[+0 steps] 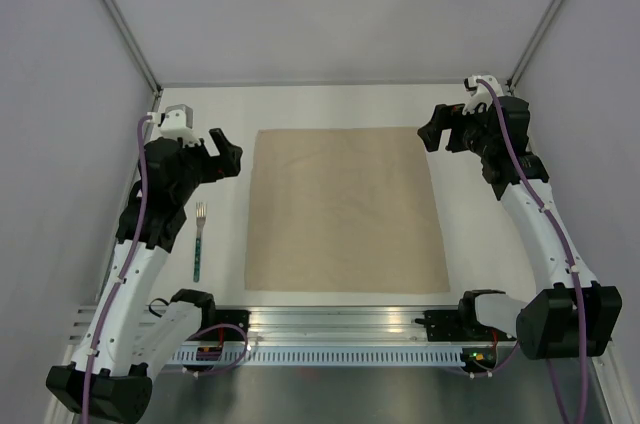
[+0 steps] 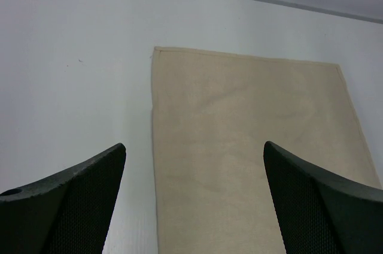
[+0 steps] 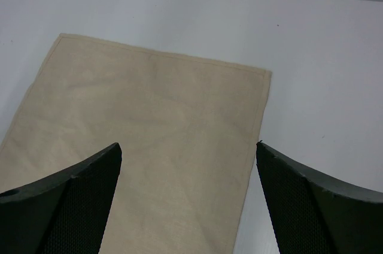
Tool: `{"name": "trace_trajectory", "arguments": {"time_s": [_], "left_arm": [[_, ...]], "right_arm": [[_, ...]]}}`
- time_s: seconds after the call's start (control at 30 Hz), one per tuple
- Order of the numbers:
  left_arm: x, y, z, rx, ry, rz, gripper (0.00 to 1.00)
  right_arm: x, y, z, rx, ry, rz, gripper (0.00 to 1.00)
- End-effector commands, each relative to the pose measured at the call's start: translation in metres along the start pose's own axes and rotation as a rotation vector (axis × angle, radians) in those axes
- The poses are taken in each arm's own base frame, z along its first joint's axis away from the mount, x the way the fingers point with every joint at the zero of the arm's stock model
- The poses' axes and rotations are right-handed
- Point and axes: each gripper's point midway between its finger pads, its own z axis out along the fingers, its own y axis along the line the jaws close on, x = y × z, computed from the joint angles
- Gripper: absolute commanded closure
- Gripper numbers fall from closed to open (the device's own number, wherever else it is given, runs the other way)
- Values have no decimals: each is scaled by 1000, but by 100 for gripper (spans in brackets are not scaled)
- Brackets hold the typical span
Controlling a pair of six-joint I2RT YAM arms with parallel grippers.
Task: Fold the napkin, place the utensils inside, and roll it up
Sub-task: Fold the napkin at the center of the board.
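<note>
The beige napkin (image 1: 345, 209) lies flat and unfolded in the middle of the white table; it also shows in the left wrist view (image 2: 251, 146) and the right wrist view (image 3: 149, 134). The fork (image 1: 199, 239), with silver tines and a teal handle, lies on the table left of the napkin, tines pointing away. My left gripper (image 1: 226, 156) is open and empty, above the table beside the napkin's far left corner. My right gripper (image 1: 437, 130) is open and empty, beside the napkin's far right corner. In both wrist views the jaws stand wide apart.
Grey walls close the table on the left, right and far sides. A metal rail (image 1: 340, 324) with the arm bases runs along the near edge. The fork lies close to my left arm's forearm (image 1: 150, 214).
</note>
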Motion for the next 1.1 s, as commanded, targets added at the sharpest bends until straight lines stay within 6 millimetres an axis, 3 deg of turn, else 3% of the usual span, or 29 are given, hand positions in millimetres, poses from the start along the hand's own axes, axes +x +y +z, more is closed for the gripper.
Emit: {"name": "trace_trajectory", "arguments": {"time_s": [0.0, 0.17, 0.33, 0.47, 0.5, 0.53, 0.57, 0.6, 0.67, 0.7, 0.77, 0.8, 0.83, 0.9, 0.93, 1.03, 1.07], "left_arm": [[-8, -10, -8, 54, -10, 23, 0], [-13, -14, -7, 64, -12, 19, 1], [-19, -37, -9, 113, -9, 26, 3], [-6, -83, -3, 165, 32, 65, 6], [9, -104, 1, 185, 64, 98, 6], [9, -120, 2, 208, 56, 99, 6], [21, -129, 13, 191, 75, 123, 7], [35, -155, 8, 247, 95, 152, 7], [50, -182, 12, 289, 103, 167, 9], [74, -202, 14, 315, 143, 206, 10], [96, -230, 18, 362, 156, 225, 13], [112, -249, 11, 403, 169, 248, 14], [138, -260, 19, 409, 205, 286, 16], [161, -294, 11, 477, 201, 315, 16], [185, -302, 15, 486, 227, 355, 16], [212, -344, 2, 593, 247, 370, 18], [234, -353, 6, 609, 273, 385, 19]], "right_arm": [[-15, 2, -9, 8, -30, -1, 2], [-16, 2, -10, 9, -31, 1, 2], [-16, 6, -11, -10, -20, -3, 2], [-19, 7, -11, -13, -19, -5, 2], [-19, 6, -12, -10, -16, -4, 2], [-19, 6, -12, -6, -13, -3, 2], [-21, 5, -12, 0, -14, 0, 2], [-20, 4, -12, 3, -8, 4, 2], [-23, 4, -12, 6, -10, 3, 2], [-22, 3, -11, 11, -5, 7, 2], [-26, 1, -12, 28, -12, 5, 2], [-26, -3, -12, 49, -9, 6, 2], [-28, -6, -12, 63, -11, 4, 2], [-36, -10, -14, 91, -26, 0, 2], [-38, -12, -15, 109, -28, -5, 2], [-44, -12, -17, 112, -33, -5, 2], [-45, -11, -17, 107, -36, -3, 2]]}}
